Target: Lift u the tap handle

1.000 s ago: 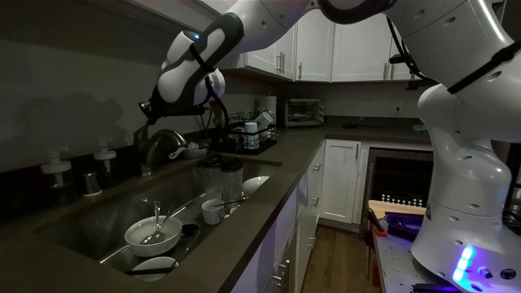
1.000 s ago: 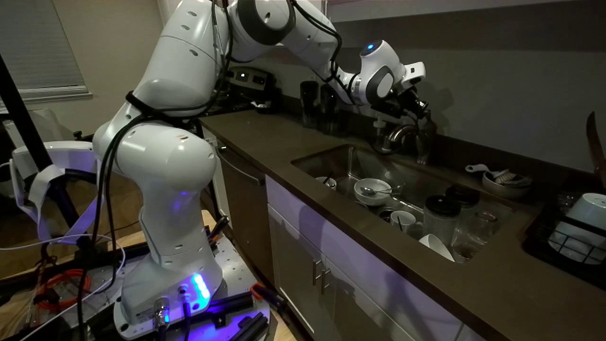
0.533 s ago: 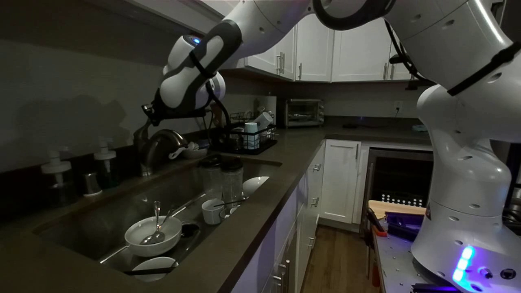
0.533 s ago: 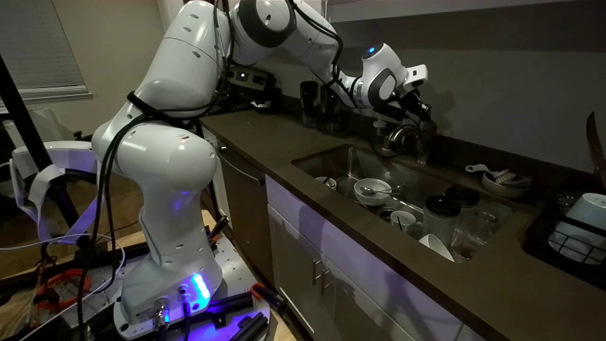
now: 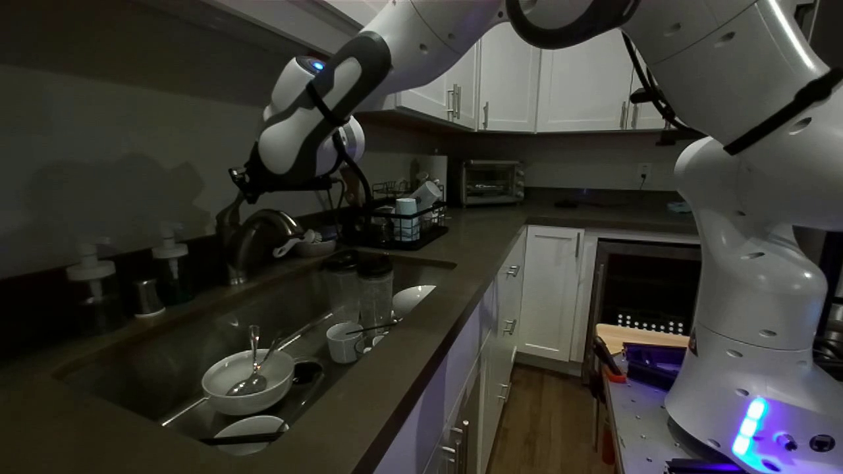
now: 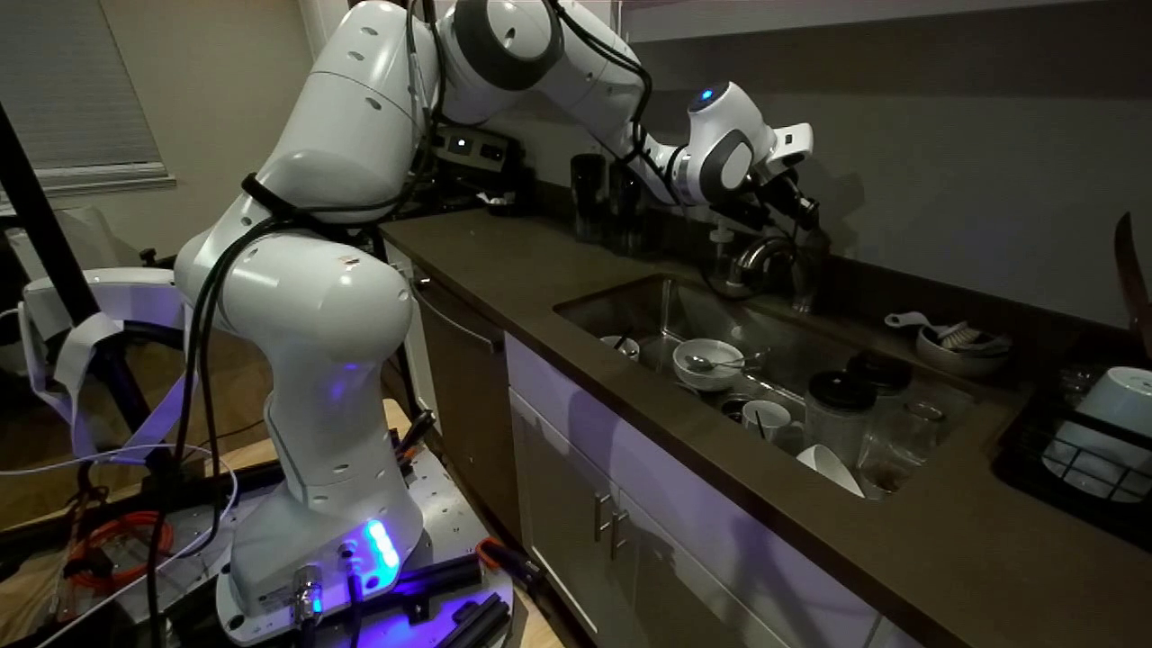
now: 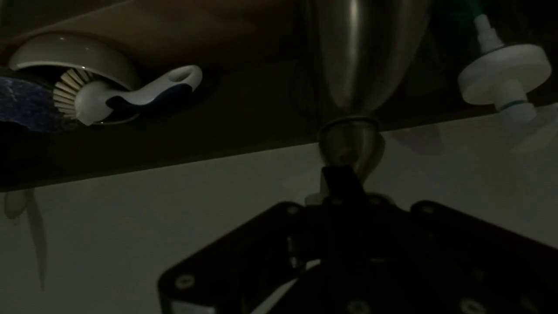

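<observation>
At left in an exterior view, see the tap handle [image 5: 228, 214], pointing up and rightward along its long axis. At its top, slightly lower than a second ago, see the gripper [image 7: 343, 174], closed; cannot tell whether around it.

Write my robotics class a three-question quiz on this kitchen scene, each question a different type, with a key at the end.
1. Multiple choice: what rests partly inside the bowl near the tap?
a) an apple
b) a brush
c) a candle

2. True or false: the tall jars in the sink have red lids.

3. Fill the gap: the pincer is positioned at the tap's ____.

Key: 1. b; 2. False, those lids are black; 3. handle.
</observation>
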`<action>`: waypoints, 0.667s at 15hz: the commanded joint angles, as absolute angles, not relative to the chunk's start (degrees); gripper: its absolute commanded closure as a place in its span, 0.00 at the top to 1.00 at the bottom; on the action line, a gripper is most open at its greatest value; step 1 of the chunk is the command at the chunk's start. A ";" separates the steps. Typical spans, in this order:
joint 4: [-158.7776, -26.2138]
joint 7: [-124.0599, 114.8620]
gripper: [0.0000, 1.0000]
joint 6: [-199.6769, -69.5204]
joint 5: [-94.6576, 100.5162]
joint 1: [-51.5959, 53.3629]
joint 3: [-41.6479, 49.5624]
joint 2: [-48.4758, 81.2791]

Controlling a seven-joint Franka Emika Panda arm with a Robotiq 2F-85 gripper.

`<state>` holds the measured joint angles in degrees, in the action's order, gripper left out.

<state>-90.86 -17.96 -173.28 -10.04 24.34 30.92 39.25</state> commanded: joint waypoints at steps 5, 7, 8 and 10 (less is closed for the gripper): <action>-88.51 -20.88 0.04 -174.99 -10.60 24.55 32.21 39.70; -88.45 -21.14 0.04 -175.40 -10.59 24.48 32.17 39.76; -88.43 -21.17 0.04 -175.53 -10.62 24.42 32.09 39.74; -88.32 -21.31 0.04 -175.82 -10.69 24.27 31.91 39.78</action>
<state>-90.74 -19.98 -173.66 -10.04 24.34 31.09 39.24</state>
